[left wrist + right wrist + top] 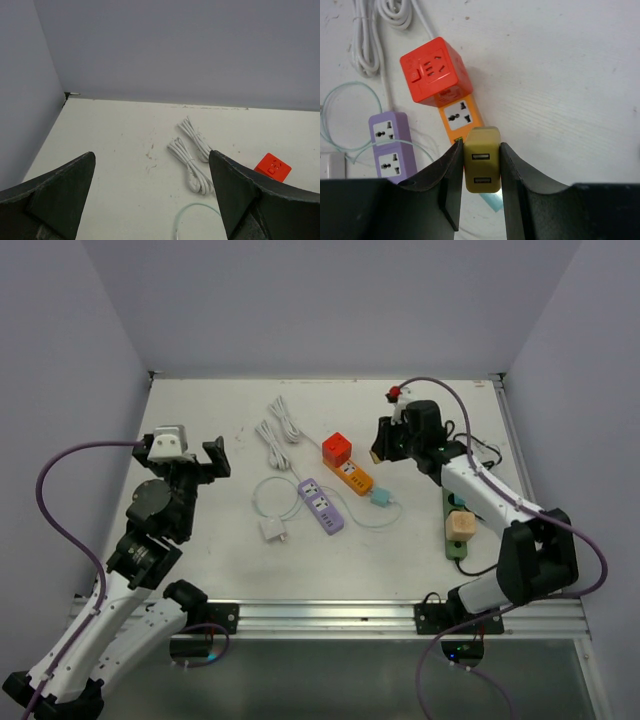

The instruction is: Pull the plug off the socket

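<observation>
My right gripper (480, 146) is shut on an olive-yellow USB plug (481, 167), its two ports facing the camera. The plug hangs over the near end of the orange socket strip (461, 114), and its prongs are hidden, so I cannot tell if they still sit in the socket. From above, the right gripper (381, 451) holds the plug (375, 455) just right of the orange strip (353, 477). A red cube adapter (436, 71) sits on the strip's far end. My left gripper (187, 454) is open at the left of the table, with its fingers (50, 200) wide apart over bare surface.
A purple socket strip (322, 505) lies left of the orange one, with a white charger (272, 531) and thin cable beside it. A teal plug (381, 497) sits at the orange strip's near end. White cable bundles (280, 425) lie behind. A green strip (456, 530) carrying a tan plug runs under the right arm.
</observation>
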Controlling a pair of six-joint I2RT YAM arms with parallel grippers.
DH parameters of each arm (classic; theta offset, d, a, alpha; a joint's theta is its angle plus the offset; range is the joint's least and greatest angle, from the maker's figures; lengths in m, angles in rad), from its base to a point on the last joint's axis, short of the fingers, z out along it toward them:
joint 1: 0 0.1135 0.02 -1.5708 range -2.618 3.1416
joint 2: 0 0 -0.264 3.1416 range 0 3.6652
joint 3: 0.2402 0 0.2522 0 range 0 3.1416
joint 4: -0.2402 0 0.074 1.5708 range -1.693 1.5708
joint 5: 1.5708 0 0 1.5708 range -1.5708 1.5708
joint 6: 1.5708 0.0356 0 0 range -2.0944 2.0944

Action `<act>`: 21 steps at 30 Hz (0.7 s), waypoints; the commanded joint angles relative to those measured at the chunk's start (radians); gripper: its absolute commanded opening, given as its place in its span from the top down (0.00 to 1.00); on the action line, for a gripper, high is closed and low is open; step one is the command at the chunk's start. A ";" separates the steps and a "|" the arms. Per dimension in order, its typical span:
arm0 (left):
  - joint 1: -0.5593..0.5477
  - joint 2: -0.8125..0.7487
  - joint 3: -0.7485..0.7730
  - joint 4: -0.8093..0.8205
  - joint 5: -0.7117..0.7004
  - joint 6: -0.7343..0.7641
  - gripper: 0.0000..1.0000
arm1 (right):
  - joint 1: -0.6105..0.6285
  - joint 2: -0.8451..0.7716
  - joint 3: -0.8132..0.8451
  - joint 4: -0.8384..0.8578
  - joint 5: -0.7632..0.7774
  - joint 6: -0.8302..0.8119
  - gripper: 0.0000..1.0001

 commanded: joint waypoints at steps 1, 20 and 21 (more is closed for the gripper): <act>-0.003 0.000 0.033 0.010 0.001 0.014 0.00 | -0.062 -0.065 -0.067 0.007 0.130 0.027 1.00; -0.008 0.021 0.027 0.013 0.001 0.020 0.00 | -0.119 0.293 0.147 -0.081 0.556 0.041 0.97; -0.008 0.021 0.027 0.013 0.001 0.020 0.00 | -0.121 0.306 0.155 -0.079 0.549 0.043 0.95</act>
